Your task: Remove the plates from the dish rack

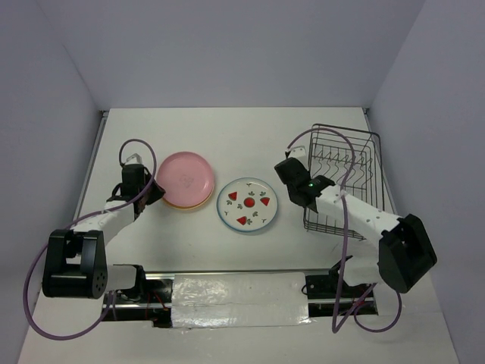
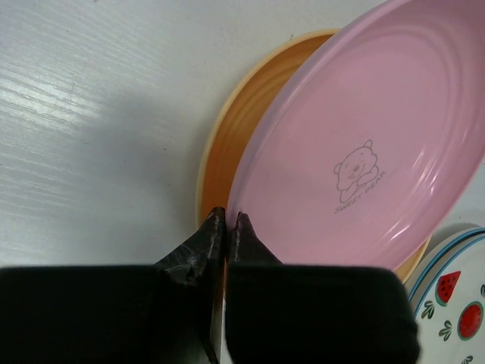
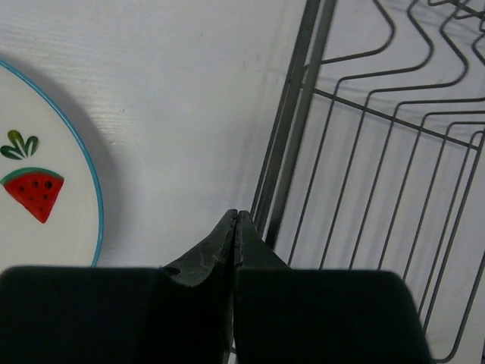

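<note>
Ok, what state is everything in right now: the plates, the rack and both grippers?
Round yellow-orange plate: flat on the table, under the pink plate
Round pink plate: held tilted over the yellow-orange plate
White round plate with red fruit marks: flat on the table, alone
Dark wire dish rack: empty
Left gripper: shut on the pink plate's rim
Right gripper: shut, empty

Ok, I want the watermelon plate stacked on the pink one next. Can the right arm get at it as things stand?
Probably yes. The right claw sits shut beside the dish rack, outside its wires, and only bare table lies between it and the watermelon plate. It must open first.
</note>
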### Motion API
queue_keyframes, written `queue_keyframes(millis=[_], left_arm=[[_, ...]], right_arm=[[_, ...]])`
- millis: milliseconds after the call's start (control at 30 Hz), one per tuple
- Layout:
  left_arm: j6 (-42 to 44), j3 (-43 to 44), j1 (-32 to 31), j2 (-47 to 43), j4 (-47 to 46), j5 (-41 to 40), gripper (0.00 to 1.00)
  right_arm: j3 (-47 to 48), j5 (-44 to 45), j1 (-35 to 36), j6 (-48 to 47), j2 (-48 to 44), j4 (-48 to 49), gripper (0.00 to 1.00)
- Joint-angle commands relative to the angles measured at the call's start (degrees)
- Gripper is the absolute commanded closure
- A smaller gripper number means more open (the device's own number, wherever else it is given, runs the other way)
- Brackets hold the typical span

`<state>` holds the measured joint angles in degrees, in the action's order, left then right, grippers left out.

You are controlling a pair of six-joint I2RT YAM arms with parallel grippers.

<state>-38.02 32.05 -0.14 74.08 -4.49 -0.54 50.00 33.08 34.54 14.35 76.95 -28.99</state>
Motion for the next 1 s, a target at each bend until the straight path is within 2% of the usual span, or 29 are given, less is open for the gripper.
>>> queue_keyframes(millis=[0,100,133,200,233,433,500,633,733,833,967], left_arm=[[-1.4,-0.1,0.0,-1.0,-2.7,0.2,0.89],[-1.4,-0.1,0.0,-1.8,-1.9,-1.6,0.79],[-1.4,0.1,0.0,-1.7,-1.8,-1.5,0.67],[-1.4,0.4,0.0,-1.4,-1.3,-1.5,0.55],[-1.4,0.6,0.0,-1.2,-0.8,-1.7,0.44],[-1.4,1.3,0.0,-3.2,1.2,-4.6,0.29],[-1.3,3.0,0.0,-3.0,1.8,-5.4,0.26],[0.0,7.0,0.0,-0.7,2.8,-3.1,0.29],[1.2,7.1,-3.2,-1.3,1.9,-3.4,0.3],[3.2,8.4,-10.0,-2.0,2.9,-6.8,0.3],[5.8,10.0,-22.9,-2.1,2.8,-10.2,0.32]], right_arm=[[-0.7,4.2,0.3,1.8,-5.7,-1.5,1.0],[-1.4,4.4,0.3,2.3,-8.4,-1.7,1.0],[-1.0,3.9,0.3,2.3,-8.8,-2.1,1.0],[-0.5,4.4,0.2,2.6,-9.5,-3.3,1.0],[-0.4,4.6,0.3,2.5,-9.6,-3.5,1.0],[-0.3,7.3,0.3,2.8,-8.8,-5.0,1.0],[-0.4,5.6,0.3,1.5,-9.3,-2.9,1.0],[-0.4,1.3,0.3,-0.7,-8.0,2.9,1.0],[-0.5,0.8,0.2,1.5,-5.7,5.2,1.0],[-1.1,0.9,0.2,3.9,-4.0,6.4,1.0],[-1.2,2.8,-0.2,7.4,-0.8,4.9,1.0]])
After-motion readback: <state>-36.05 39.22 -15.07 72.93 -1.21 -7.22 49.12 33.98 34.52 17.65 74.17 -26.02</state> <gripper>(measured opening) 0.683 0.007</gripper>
